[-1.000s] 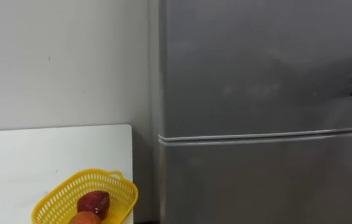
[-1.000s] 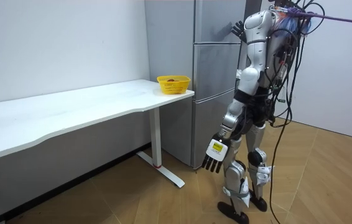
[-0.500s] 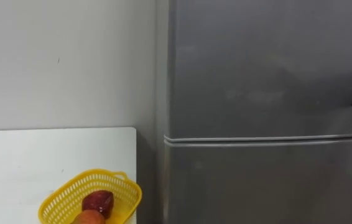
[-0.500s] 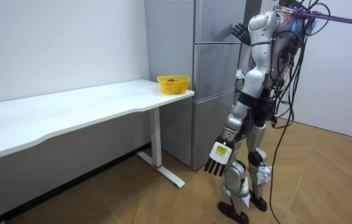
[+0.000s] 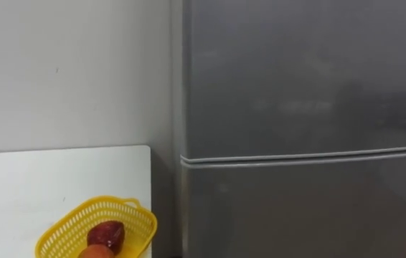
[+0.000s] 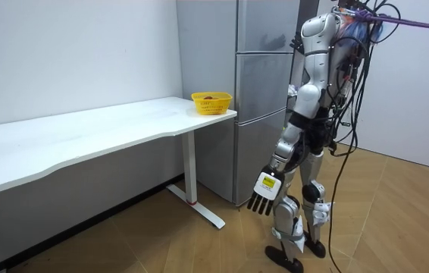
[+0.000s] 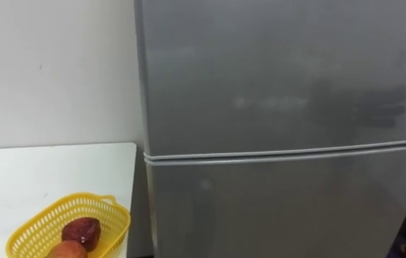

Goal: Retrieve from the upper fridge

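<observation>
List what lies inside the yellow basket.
The basket holds a dark red fruit and an orange one, which the picture's lower edge cuts off. Anything beneath them is covered.

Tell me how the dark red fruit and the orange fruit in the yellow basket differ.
The dark red fruit is much darker than the orange fruit. The dark red fruit lies farther back in the yellow basket and shows whole, while the orange fruit lies nearer the robot and is cut off by the picture's lower edge. Both lie close together in the basket on the white table.

Left robot hand (image 6: 264, 189) low, fingers relaxed
</observation>
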Tool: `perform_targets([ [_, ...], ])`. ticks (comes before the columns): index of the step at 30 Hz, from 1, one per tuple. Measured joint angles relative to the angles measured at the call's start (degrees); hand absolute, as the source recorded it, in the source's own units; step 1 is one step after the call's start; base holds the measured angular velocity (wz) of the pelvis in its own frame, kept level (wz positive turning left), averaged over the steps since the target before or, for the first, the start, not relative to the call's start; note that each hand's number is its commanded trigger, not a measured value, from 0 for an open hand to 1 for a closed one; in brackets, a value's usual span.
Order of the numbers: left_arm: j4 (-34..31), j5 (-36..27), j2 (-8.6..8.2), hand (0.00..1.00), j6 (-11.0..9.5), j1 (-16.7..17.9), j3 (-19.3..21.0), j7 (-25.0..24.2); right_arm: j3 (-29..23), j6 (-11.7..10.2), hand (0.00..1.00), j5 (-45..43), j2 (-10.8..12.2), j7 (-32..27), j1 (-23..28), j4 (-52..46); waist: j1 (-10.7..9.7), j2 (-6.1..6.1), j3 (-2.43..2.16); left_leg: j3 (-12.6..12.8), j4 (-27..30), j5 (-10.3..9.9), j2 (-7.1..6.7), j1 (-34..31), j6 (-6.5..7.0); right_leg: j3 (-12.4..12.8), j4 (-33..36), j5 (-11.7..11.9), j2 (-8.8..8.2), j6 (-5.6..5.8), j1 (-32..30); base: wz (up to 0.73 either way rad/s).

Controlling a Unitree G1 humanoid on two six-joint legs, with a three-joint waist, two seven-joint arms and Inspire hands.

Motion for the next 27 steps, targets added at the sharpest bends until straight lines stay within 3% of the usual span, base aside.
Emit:
perform_targets([
  [4,-0.87,-0.25,0.01,0.00,1.03,-0.09,0.48,0.12,-1.21,0.07,0.00,-0.67,0.00,-4.40,0.02,5.24,-0.60,-0.08,-0.02,0.11,-0.09,0.04,0.00,-0.05,0.01,-0.13,-0.04,0.00,-0.03,0.00,-0.07,0.00],
  [12,-2.01,-1.09,0.04,0.00,1.35,-0.60,1.09,-0.24,-0.25,0.04,0.00,-4.39,0.18,-8.36,3.08,16.38,0.22,-0.57,-0.29,1.07,-0.80,0.33,0.12,-0.48,-0.02,0.68,0.04,0.02,0.04,-0.04,-1.16,-0.04],
  [17,-1.84,-1.14,-0.07,0.00,1.37,-0.81,1.06,-0.67,0.51,0.06,0.00,-9.18,3.91,-8.99,8.03,22.30,1.44,-0.52,-0.18,1.51,-1.34,0.32,0.09,0.06,0.00,1.59,-0.01,0.02,0.01,-0.03,-1.16,-0.07],
  [27,-1.08,-1.09,-0.35,0.00,1.28,-1.57,0.94,-2.40,6.57,0.21,0.00,-19.89,7.53,-5.01,10.70,39.21,1.33,0.83,0.20,1.86,-1.37,0.31,0.12,0.33,0.02,2.29,0.14,0.03,0.06,-0.05,-1.15,-0.04],
])
